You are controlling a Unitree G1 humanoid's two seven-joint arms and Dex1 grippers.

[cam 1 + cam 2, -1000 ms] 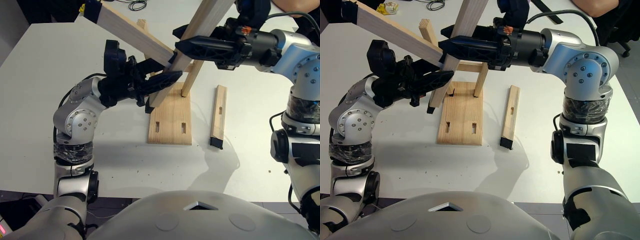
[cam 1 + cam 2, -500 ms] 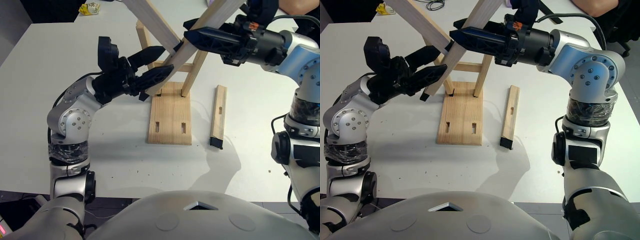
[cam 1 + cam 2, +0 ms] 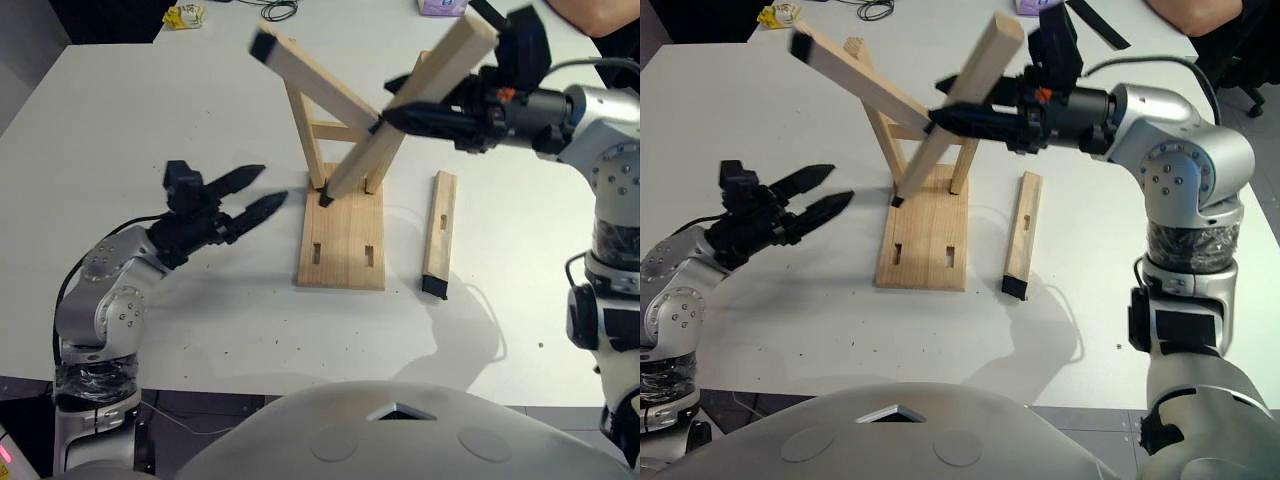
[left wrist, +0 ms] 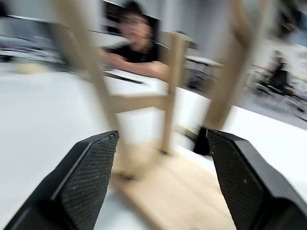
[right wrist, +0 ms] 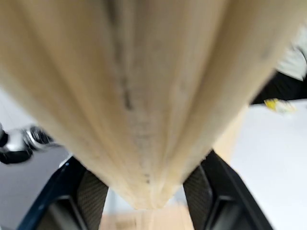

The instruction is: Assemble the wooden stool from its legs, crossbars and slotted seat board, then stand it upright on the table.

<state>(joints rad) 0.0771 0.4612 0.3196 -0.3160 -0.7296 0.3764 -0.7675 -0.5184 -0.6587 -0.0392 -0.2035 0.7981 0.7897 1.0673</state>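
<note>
Jaws of the left gripper (image 3: 276, 184) are spread wide and hold nothing. It is held low over the white table (image 3: 130, 90), to the left of the flat pale wooden seat board with rectangular slots (image 3: 340, 240) and apart from it. In the left wrist view the two ribbed black fingers (image 4: 88, 182) frame the board from a little way off.

The right gripper (image 3: 392, 118) is clenched on a long pale wooden leg with a black cap (image 3: 440, 70). This leg is held tilted, and its capped lower end hangs in the air above the far left part of the board. A second pale wooden beam with a dark end (image 3: 310, 75) slants up and to the left from the grip; how the two are joined cannot be told.

An upright pale wooden frame of two legs and a crossbar (image 3: 340, 131) is seen standing at the board's far end. A loose slotted pale wooden leg with a black tip (image 3: 438, 230) is laid flat on the table just to the right of the board.
</note>
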